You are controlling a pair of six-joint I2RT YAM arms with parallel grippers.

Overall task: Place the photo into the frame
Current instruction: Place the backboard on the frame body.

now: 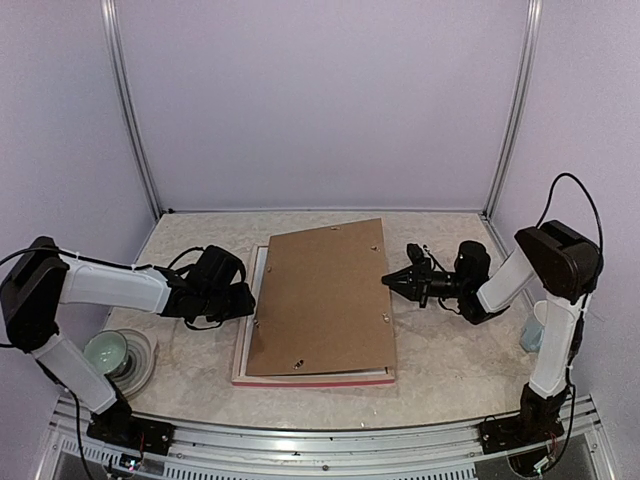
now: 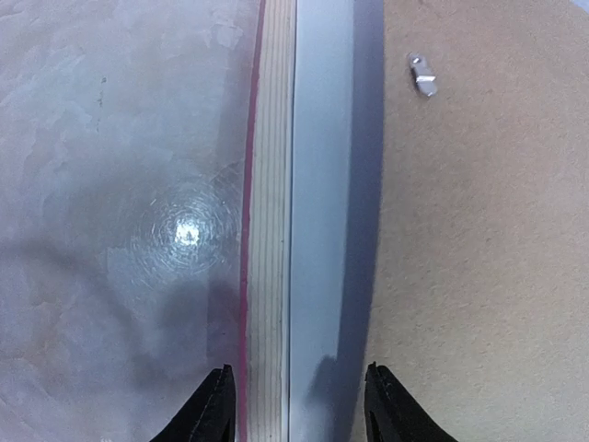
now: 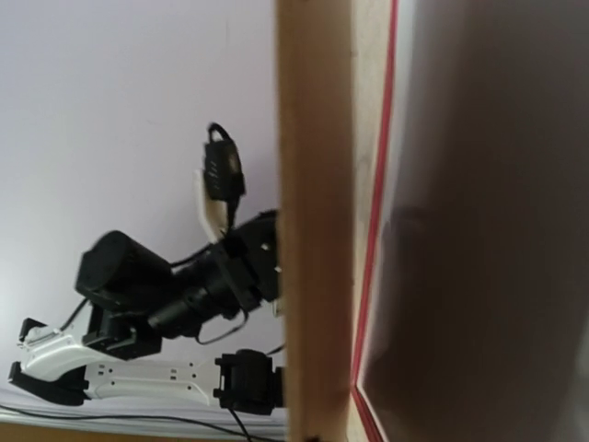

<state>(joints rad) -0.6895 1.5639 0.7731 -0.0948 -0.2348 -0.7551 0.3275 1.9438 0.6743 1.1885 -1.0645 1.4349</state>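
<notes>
L arm [image 1: 110,285] & R arm [image 1: 505,280]: white links, blk joints, blk cables.

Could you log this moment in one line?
left pincer: open over edge of frame | right pincer: shut, by right edge of backing board | backing board: askew on frame | photo: not visible

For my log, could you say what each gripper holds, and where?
Cannot be told: left gripper straddles the frame's left rail; right gripper, shut, at the backing board's edge.
</notes>
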